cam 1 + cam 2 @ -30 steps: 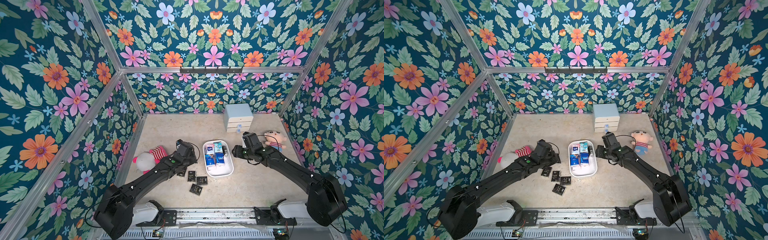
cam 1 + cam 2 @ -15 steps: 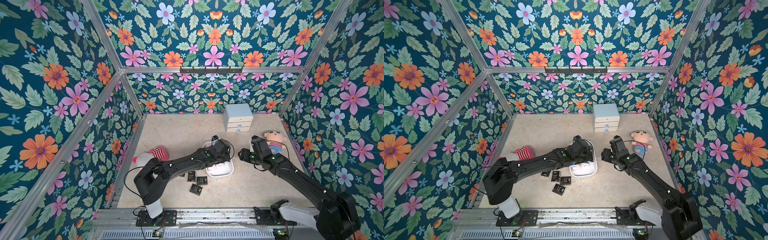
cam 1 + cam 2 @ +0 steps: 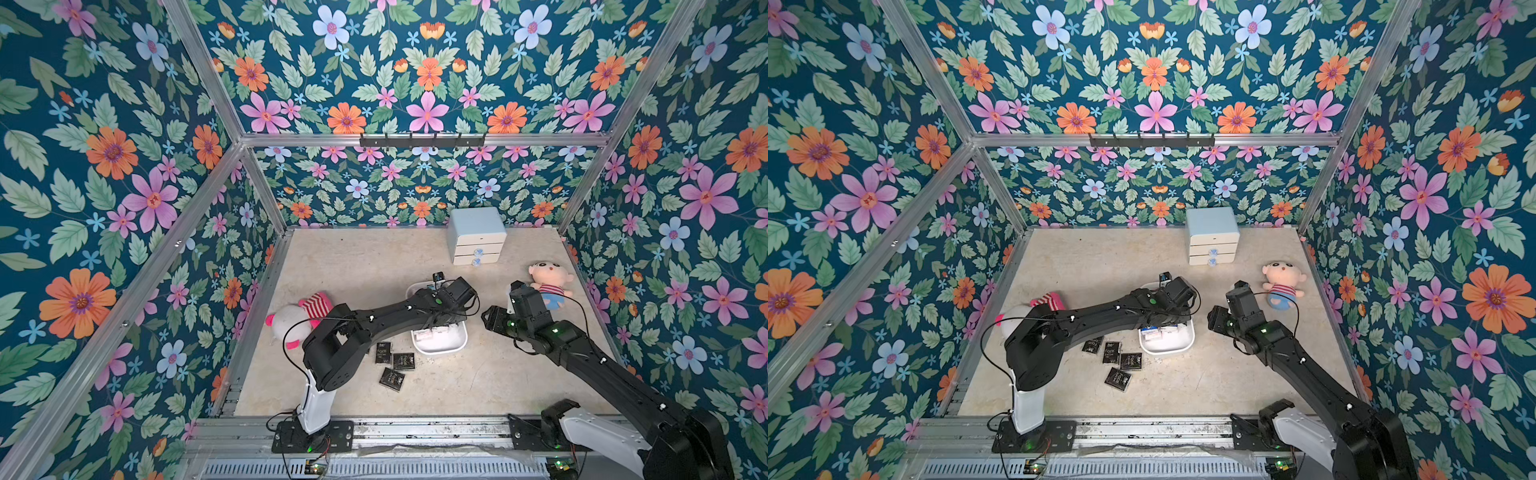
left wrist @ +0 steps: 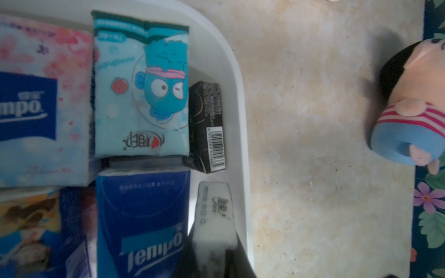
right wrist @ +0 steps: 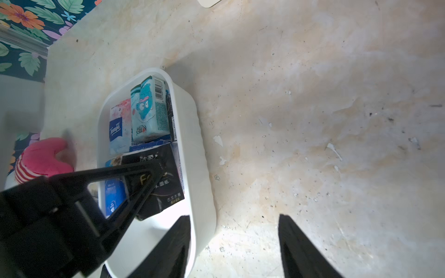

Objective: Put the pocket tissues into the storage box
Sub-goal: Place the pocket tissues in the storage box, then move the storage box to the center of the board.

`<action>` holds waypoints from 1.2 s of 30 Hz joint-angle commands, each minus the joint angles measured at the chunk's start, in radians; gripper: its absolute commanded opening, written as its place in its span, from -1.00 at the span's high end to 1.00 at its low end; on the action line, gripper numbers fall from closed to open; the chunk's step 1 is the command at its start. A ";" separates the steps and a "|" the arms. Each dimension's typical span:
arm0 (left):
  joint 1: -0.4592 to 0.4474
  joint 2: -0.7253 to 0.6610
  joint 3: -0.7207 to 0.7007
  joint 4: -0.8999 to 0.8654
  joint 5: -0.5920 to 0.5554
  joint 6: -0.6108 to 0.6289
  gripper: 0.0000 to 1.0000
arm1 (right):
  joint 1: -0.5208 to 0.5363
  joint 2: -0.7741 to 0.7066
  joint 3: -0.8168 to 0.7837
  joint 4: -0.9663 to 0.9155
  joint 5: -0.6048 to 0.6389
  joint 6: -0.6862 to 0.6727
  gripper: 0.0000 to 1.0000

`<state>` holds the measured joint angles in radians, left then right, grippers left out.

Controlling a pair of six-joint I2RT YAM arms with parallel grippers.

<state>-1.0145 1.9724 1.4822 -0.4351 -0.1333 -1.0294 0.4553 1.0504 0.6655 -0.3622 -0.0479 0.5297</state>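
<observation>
Floral wallpaper in teal, pink and orange closes in a pale, mottled bench (image 3: 353,266), and the white storage box (image 3: 440,345) sits near its middle with the left arm stretched across it. The left gripper (image 5: 154,173) is clamped on a black packet (image 5: 166,183) with pale lettering, holding it edge-down over the box's right side, just inside the wall (image 4: 240,96). Under and beside it the box already holds a light blue packet (image 4: 142,91) printed with a cartoon fish, a dark blue packet (image 4: 142,216), a pink packet (image 4: 41,101) with a blue panel, and a second black one with a barcode (image 4: 207,127) wedged between the fish packet and the wall. Four loose black packets (image 3: 1111,353) lie flat on the bench just left of the box's near end, close together; in a top view the left arm hides one of them. The right gripper (image 5: 234,240) hangs just beside the box on its right, fingers apart and empty. A pale blue drawer cabinet (image 3: 476,235) stands at the back wall, a striped-shirt doll (image 3: 548,282) lies at the right, and a white and pink doll (image 3: 291,320) lies at the left
</observation>
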 commanded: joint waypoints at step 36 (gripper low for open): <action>0.210 -0.727 -0.643 0.018 -0.192 -0.136 -0.11 | 0.127 0.108 -0.029 0.056 -0.135 0.009 0.06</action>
<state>-0.8074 1.3033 0.9085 -0.4164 -0.2817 -1.0798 0.5804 1.1378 0.6365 -0.3229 -0.1638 0.5396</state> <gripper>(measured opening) 0.556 0.504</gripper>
